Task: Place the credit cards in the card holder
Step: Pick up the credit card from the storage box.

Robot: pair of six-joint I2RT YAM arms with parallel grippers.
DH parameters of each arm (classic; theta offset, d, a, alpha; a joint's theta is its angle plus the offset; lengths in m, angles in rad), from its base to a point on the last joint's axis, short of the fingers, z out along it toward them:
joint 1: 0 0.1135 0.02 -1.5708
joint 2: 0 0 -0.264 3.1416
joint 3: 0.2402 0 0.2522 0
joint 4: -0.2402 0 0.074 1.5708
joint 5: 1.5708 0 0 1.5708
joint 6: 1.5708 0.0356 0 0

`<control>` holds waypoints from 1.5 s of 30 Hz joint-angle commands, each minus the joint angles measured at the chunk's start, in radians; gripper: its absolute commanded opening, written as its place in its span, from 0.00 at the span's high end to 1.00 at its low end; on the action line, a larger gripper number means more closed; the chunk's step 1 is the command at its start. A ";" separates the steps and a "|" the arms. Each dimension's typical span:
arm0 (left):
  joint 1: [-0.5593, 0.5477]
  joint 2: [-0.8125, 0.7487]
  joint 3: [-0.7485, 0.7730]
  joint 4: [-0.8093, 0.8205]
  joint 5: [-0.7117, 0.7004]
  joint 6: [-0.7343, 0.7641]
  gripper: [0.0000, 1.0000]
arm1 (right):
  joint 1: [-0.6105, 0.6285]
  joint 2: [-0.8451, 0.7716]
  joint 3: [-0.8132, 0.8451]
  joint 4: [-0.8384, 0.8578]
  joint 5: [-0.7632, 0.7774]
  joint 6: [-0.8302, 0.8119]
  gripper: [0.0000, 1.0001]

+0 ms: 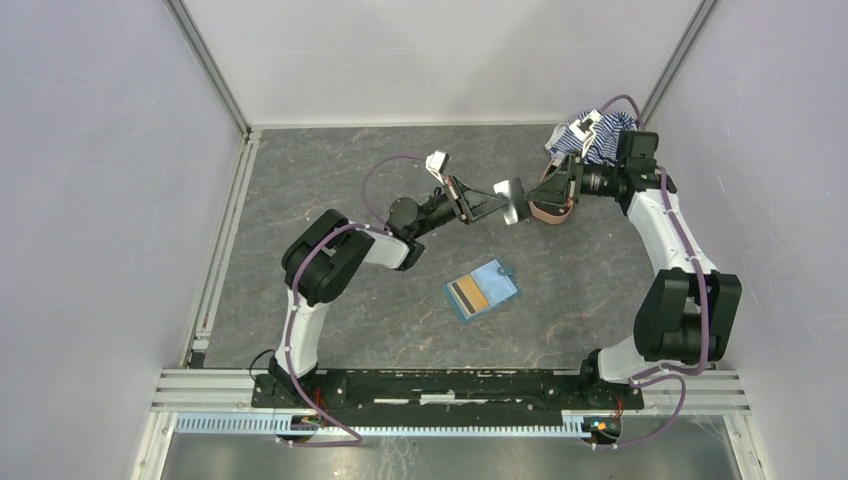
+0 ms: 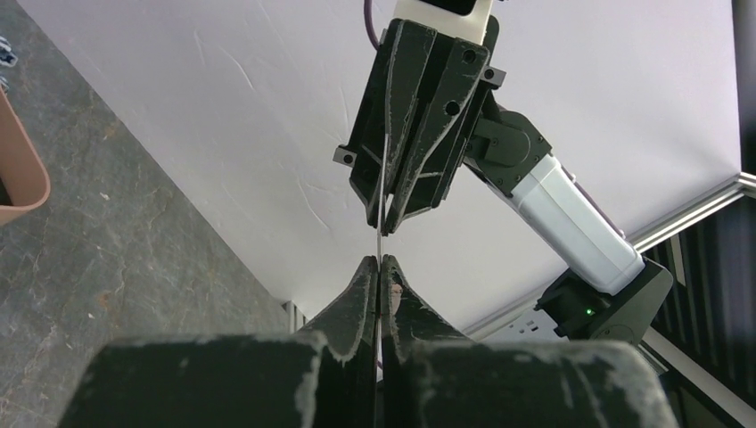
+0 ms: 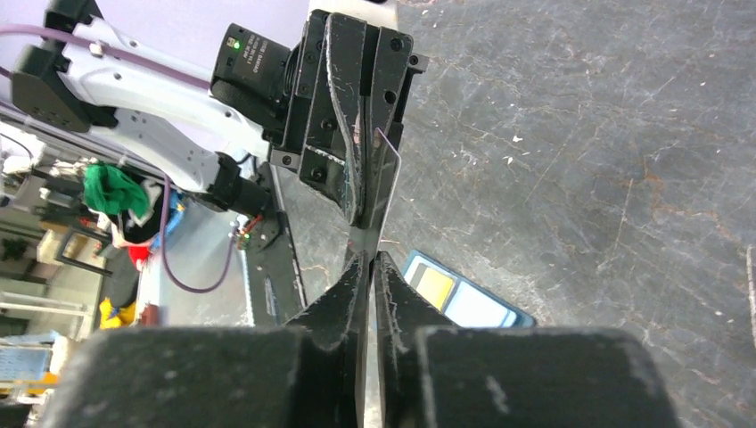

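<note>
A grey credit card (image 1: 513,200) hangs edge-on in the air above the middle of the table, pinched from both sides. My left gripper (image 1: 497,207) is shut on its left edge, and in the left wrist view the thin card (image 2: 382,209) runs between the closed fingertips. My right gripper (image 1: 533,196) is shut on the opposite edge (image 3: 386,174). The teal card holder (image 1: 482,290) lies open on the table nearer the bases. A dark card (image 1: 461,294) and a tan-gold card (image 1: 476,295) sit in it. The right wrist view shows the holder (image 3: 477,303) below the grippers.
A pink oval case (image 1: 553,208) rests on the table just under the right gripper. A blue-white striped cloth (image 1: 592,133) lies in the back right corner. White walls enclose the dark stone-patterned table (image 1: 330,170).
</note>
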 commanded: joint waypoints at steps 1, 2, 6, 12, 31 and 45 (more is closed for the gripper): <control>-0.005 -0.061 -0.048 0.083 -0.011 0.022 0.98 | 0.005 -0.053 -0.017 0.050 -0.016 -0.001 0.76; -0.005 -0.075 -0.063 0.078 -0.013 0.028 0.98 | 0.005 -0.062 -0.020 0.048 -0.012 -0.013 0.68; -0.005 -0.132 -0.138 0.075 -0.015 0.052 0.98 | 0.005 -0.104 -0.045 0.061 -0.004 -0.063 0.46; -0.005 -0.245 -0.328 0.059 -0.026 0.110 0.98 | 0.004 -0.205 -0.181 0.188 0.025 -0.085 0.46; -0.129 -0.819 -0.621 -0.703 -0.210 0.479 0.98 | 0.020 -0.277 -0.496 0.193 0.409 -0.443 0.56; -0.135 -0.643 -0.637 -0.633 -0.053 0.422 0.98 | 0.058 -0.175 -0.504 0.160 0.440 -0.469 0.55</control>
